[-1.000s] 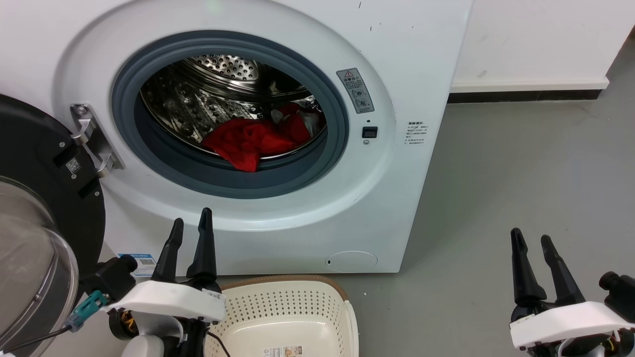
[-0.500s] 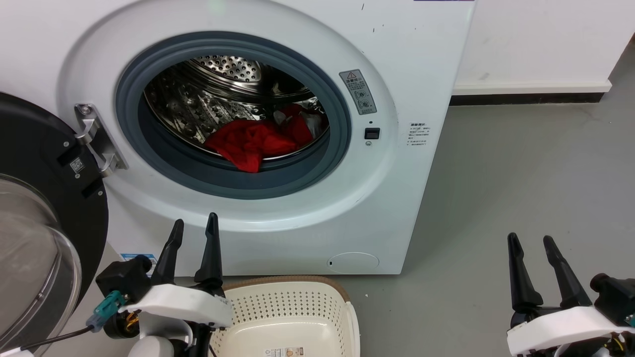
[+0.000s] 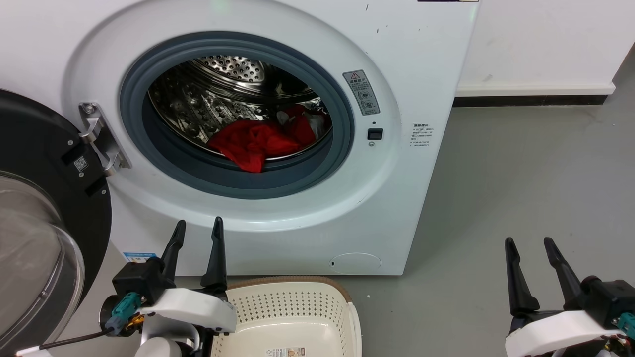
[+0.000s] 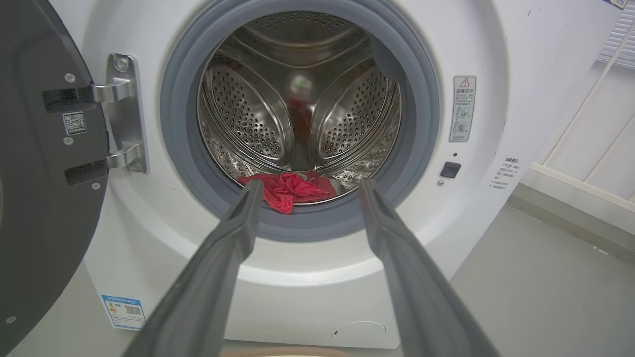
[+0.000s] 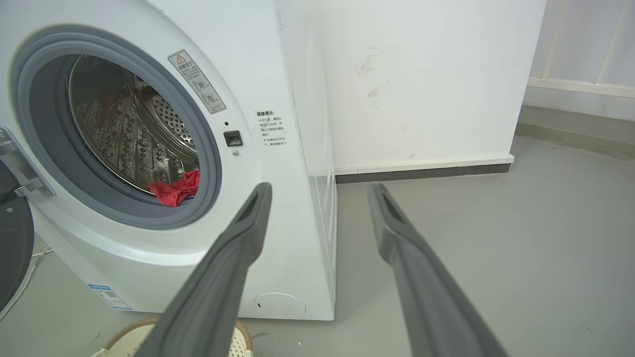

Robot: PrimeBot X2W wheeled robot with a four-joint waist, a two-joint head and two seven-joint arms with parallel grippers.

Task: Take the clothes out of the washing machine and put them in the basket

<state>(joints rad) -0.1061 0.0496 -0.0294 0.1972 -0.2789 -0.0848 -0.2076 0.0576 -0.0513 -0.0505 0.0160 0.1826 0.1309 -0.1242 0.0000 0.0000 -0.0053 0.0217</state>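
Observation:
The white washing machine (image 3: 412,64) stands with its door swung open to the left. Red clothes (image 3: 255,141) lie at the front of the steel drum, one fold hanging over the grey seal; the same clothes (image 4: 287,191) and clothes (image 5: 173,191) show in both wrist views. The cream basket (image 3: 287,317) sits on the floor in front of the machine and holds nothing. My left gripper (image 3: 197,228) is open, just left of the basket, below the porthole. My right gripper (image 3: 528,245) is open over the bare floor to the right of the machine.
The black-framed glass door (image 3: 44,213) juts out at the left, close beside my left arm. Grey floor (image 3: 521,173) stretches to the right of the machine up to a white wall (image 3: 540,44) with a dark skirting.
The head view has shifted slightly, moving the machine a little right in the picture. My left gripper sits a bit lower and further right; the right gripper has barely moved. The clothes lie as before.

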